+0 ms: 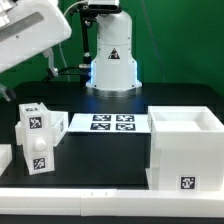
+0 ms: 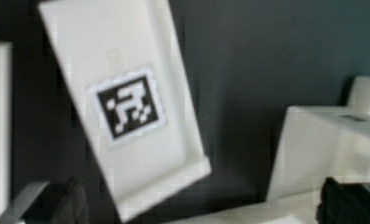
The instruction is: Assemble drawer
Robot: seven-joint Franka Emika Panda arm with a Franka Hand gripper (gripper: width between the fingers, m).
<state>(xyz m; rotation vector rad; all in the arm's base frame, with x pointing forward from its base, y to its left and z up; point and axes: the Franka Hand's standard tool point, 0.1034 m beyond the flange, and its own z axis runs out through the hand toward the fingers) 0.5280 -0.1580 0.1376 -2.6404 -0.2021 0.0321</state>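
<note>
Wrist view: tray box (image 2: 114, 55) below pincer (image 2: 196, 203)

Drawer kit is all white plastic, sitting on the black tabletop (image 1: 110, 158). The casing (image 1: 185, 140) is a big hollow cube, upright with an open top, at the exterior view's right, with a casing tag (image 1: 188, 184) low on its front. The rear tray box (image 1: 34, 118) and front tray box (image 1: 38, 152) are close together at the exterior view's left, tags facing the camera. My wrist view shows a tagged white panel (image 2: 132, 110), tilted.

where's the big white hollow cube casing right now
The large white hollow casing stands on the exterior view's right, just beside the marker board.
</note>
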